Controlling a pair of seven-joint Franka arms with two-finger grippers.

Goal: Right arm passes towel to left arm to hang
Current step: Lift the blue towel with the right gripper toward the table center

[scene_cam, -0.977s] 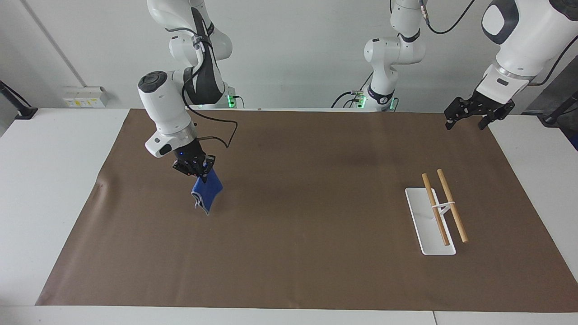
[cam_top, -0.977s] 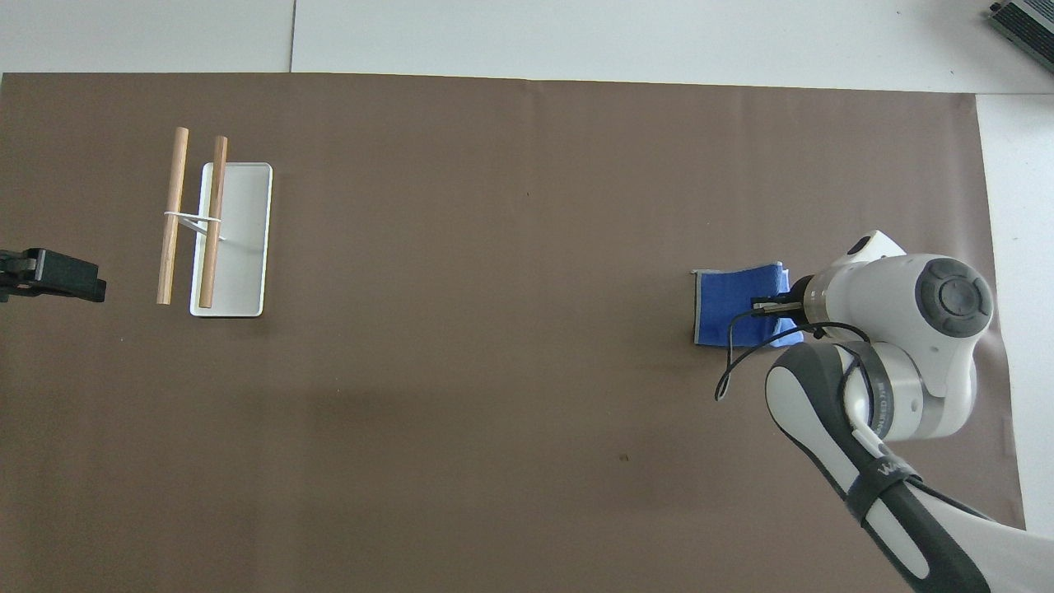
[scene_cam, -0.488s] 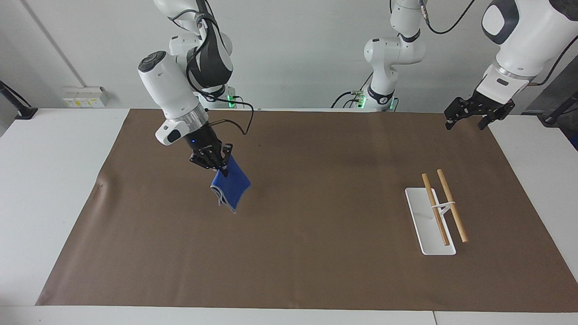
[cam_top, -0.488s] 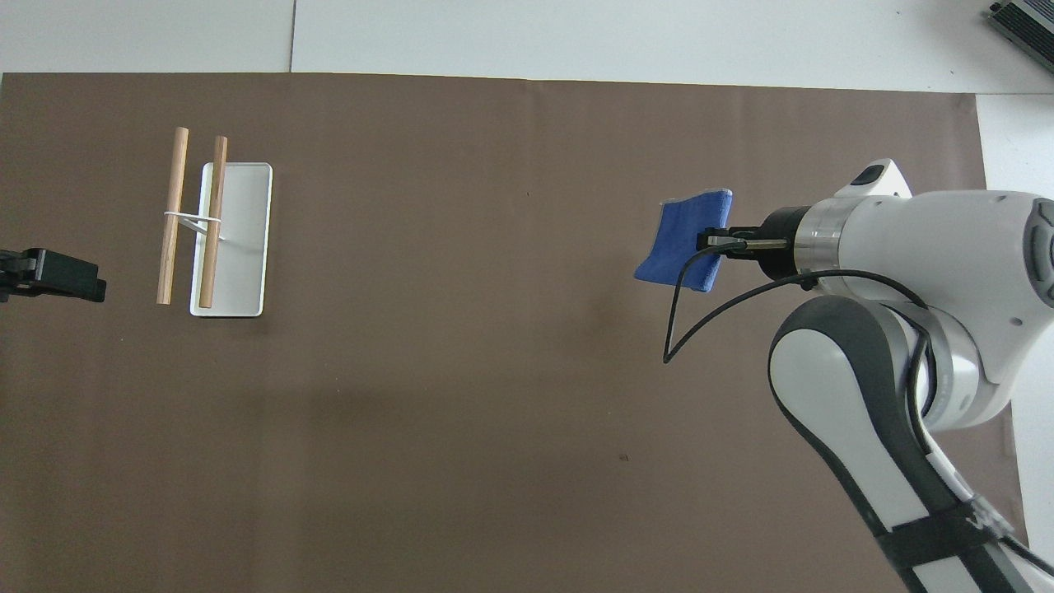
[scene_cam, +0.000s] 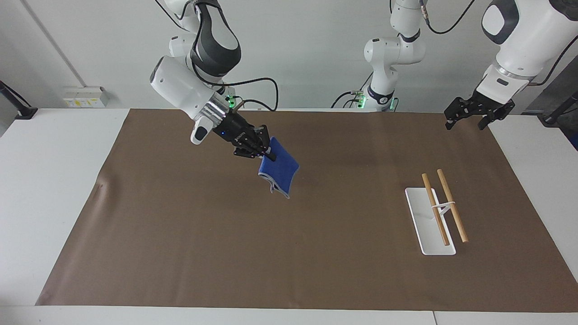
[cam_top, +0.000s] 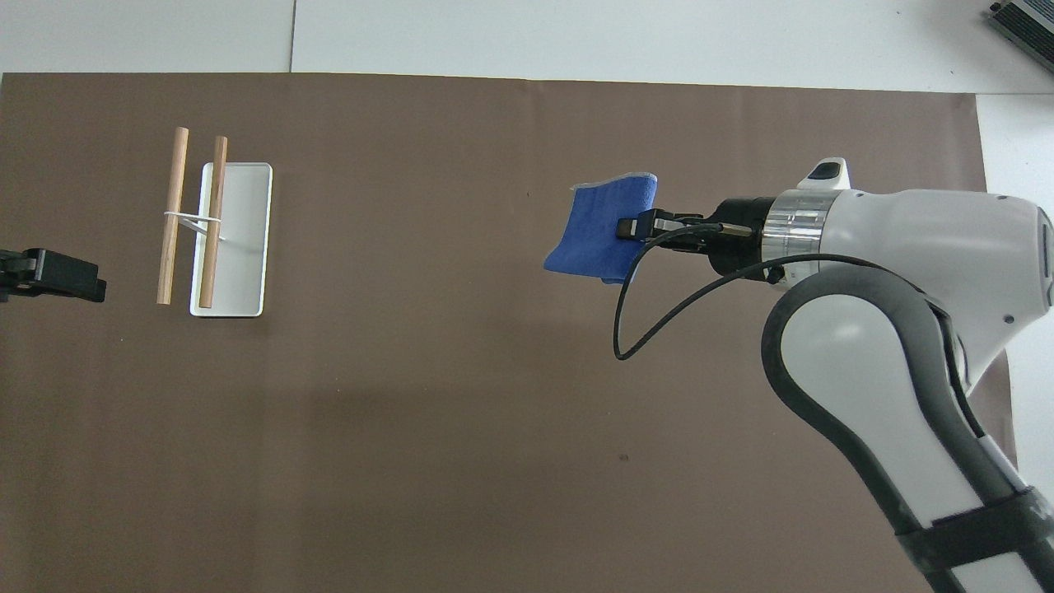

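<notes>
The bright-blue towel (scene_cam: 279,173) (cam_top: 601,233) hangs folded in the air over the brown mat, pinched at its upper edge by my right gripper (scene_cam: 270,156) (cam_top: 627,228), which is shut on it. The right arm reaches out from its end of the table toward the middle. My left gripper (scene_cam: 469,118) (cam_top: 58,276) hangs open and empty over the mat's edge at the left arm's end, where that arm waits. A towel rack (scene_cam: 443,206) (cam_top: 196,216) with two wooden bars on a white base stands on the mat near the left gripper.
A brown mat (scene_cam: 289,253) (cam_top: 428,412) covers most of the white table. A loose black cable (cam_top: 634,317) loops down from the right wrist. The left arm's white base (scene_cam: 393,54) stands at the robots' edge of the table.
The right arm has lifted the towel and carried it toward the middle of the table, in the direction of the rack. The left arm has not moved.
</notes>
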